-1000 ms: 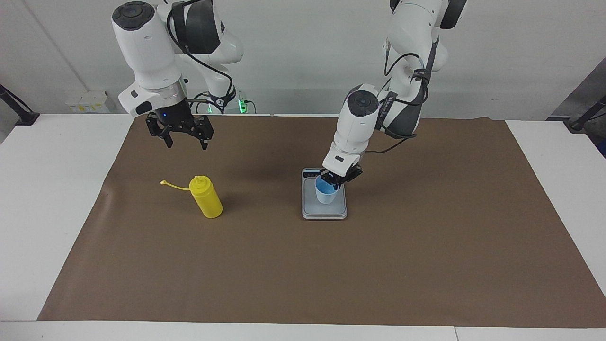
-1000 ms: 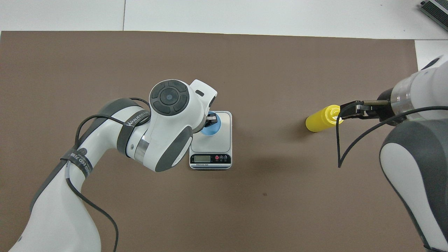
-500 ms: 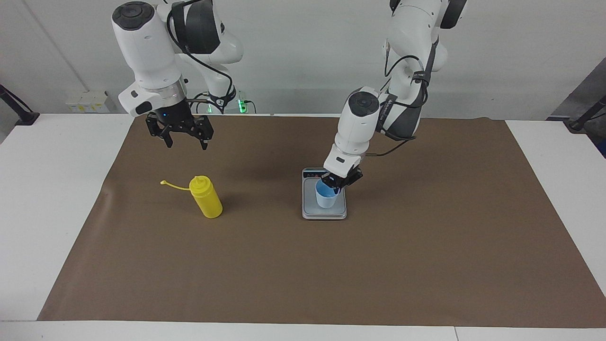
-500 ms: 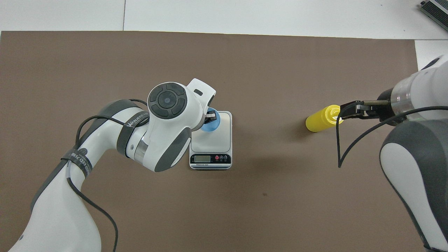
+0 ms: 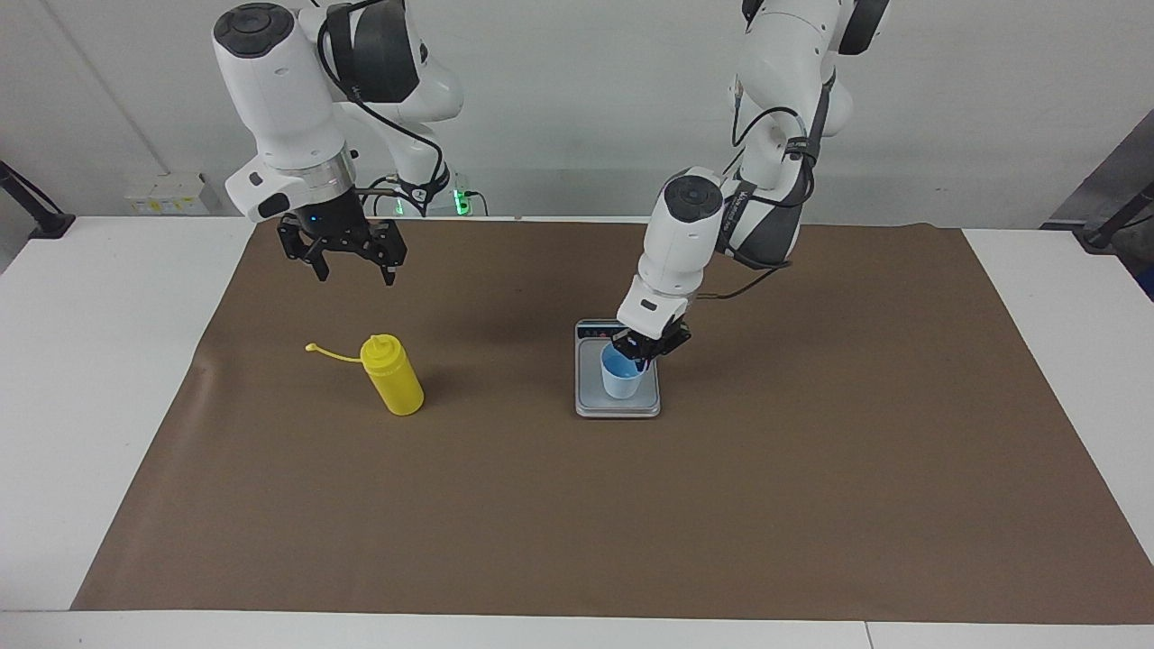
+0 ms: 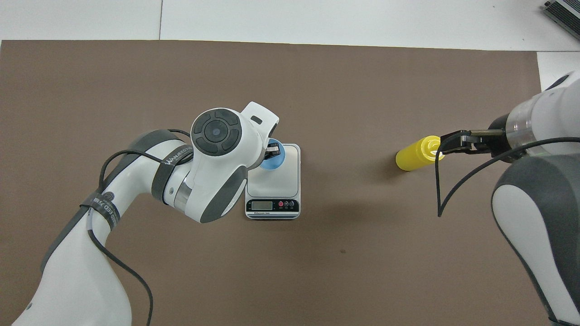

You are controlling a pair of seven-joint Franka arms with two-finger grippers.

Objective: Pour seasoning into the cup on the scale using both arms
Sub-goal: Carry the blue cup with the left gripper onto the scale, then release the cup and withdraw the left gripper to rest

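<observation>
The light-blue cup [image 5: 620, 379] [image 6: 271, 161] stands on the grey plate of the scale [image 5: 617, 407] [image 6: 284, 181], at the end away from the display. My left gripper [image 5: 642, 354] [image 6: 273, 151] is shut on the cup's rim, reaching down from above. The yellow seasoning bottle [image 5: 393, 377] [image 6: 414, 154] stands upright on the mat toward the right arm's end, its cap strap [image 5: 329, 353] trailing sideways. My right gripper [image 5: 353, 272] [image 6: 446, 144] hangs open in the air over the mat by the bottle's nozzle, holding nothing and well above the bottle.
A brown mat [image 5: 631, 523] covers most of the white table [image 5: 99, 361]. The scale's display strip [image 6: 272, 205] faces the robots. A black cable [image 6: 442, 190] loops down from the right arm.
My left gripper has brought the cup slightly lower and farther from the robots on the scale plate, and the cup now sits more upright. The right arm has not moved.
</observation>
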